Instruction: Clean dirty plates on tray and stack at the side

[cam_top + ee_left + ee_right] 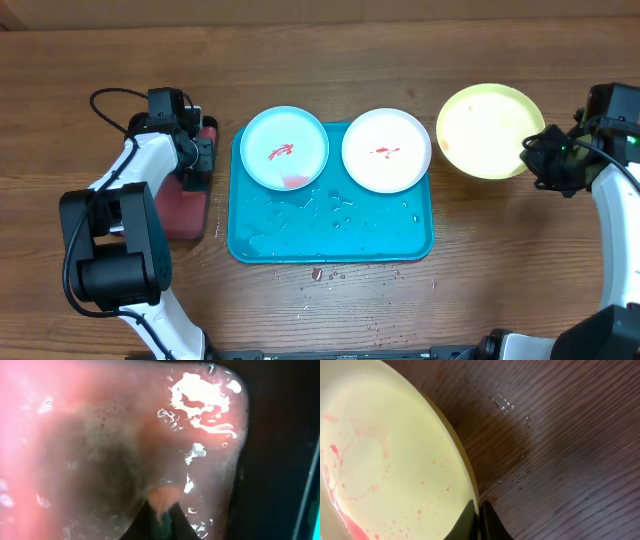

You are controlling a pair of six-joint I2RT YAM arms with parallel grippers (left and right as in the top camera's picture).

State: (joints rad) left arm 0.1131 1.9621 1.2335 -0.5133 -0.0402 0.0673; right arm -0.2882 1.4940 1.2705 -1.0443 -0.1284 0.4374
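The light blue plate (285, 148) and white plate (386, 150) sit on the wet turquoise tray (330, 240); the yellow-green plate (488, 130) is held up beside it above the wooden table (500, 270), its rim clamped by the right gripper (480, 512). The left gripper (203, 155) is over the pink-liquid tray (185, 225); it is nearly closed.

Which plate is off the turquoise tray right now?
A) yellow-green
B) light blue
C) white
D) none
A: the yellow-green plate is held above the table right of the tray, its rim in the right gripper; the light blue plate and white plate rest on the tray.
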